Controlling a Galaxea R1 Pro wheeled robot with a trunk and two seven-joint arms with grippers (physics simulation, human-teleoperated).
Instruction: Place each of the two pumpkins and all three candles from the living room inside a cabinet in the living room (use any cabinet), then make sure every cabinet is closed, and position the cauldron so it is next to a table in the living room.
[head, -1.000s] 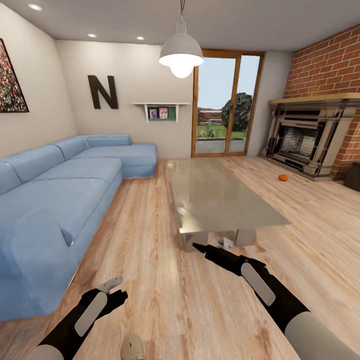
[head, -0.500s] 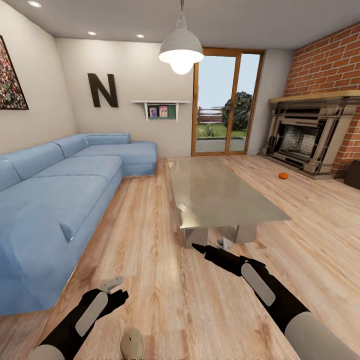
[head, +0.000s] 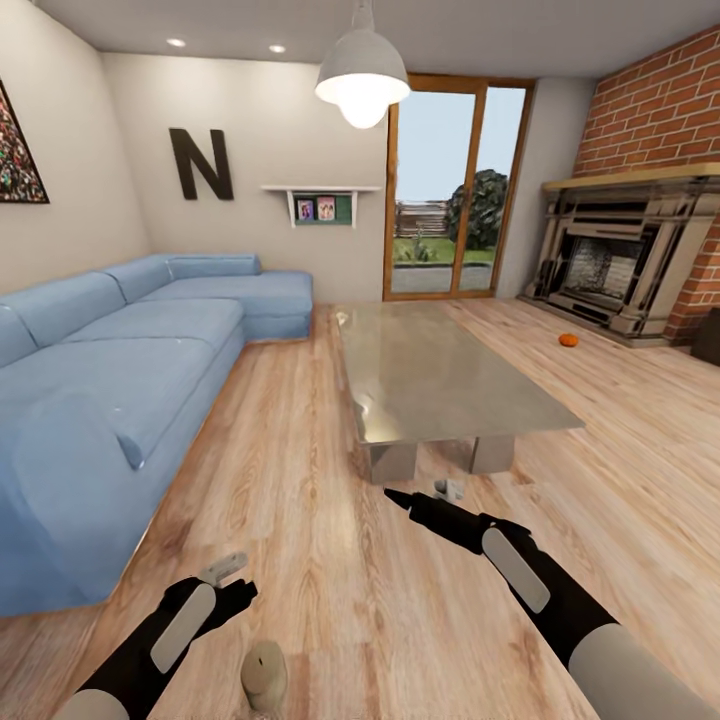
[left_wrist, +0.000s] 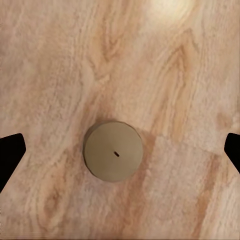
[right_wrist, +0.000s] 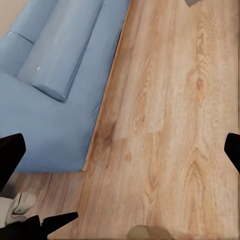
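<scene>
A stubby beige candle (head: 264, 672) stands on the wooden floor at the head view's bottom edge. My left gripper (head: 236, 580) hangs open above it. From above, the candle (left_wrist: 113, 151) sits centred between the wide-apart fingertips (left_wrist: 11, 154) of my left gripper (left_wrist: 120, 152). My right gripper (head: 395, 497) reaches toward the near end of the glossy grey table (head: 440, 380) and is open (right_wrist: 120, 152), with nothing between its fingers. One orange pumpkin (head: 568, 340) lies on the floor before the fireplace. The cauldron and cabinet are not identifiable.
A long blue sofa (head: 110, 380) fills the left side. The stone fireplace (head: 620, 270) and brick wall stand at the right, glass doors (head: 455, 190) at the back. A small pale part of my right gripper shows by the table's near support. A dark shape (head: 708, 335) touches the right edge.
The whole head view has shifted, so the room's things sit higher in the picture and more of the candle shows at the bottom. Both arms keep their pose.
</scene>
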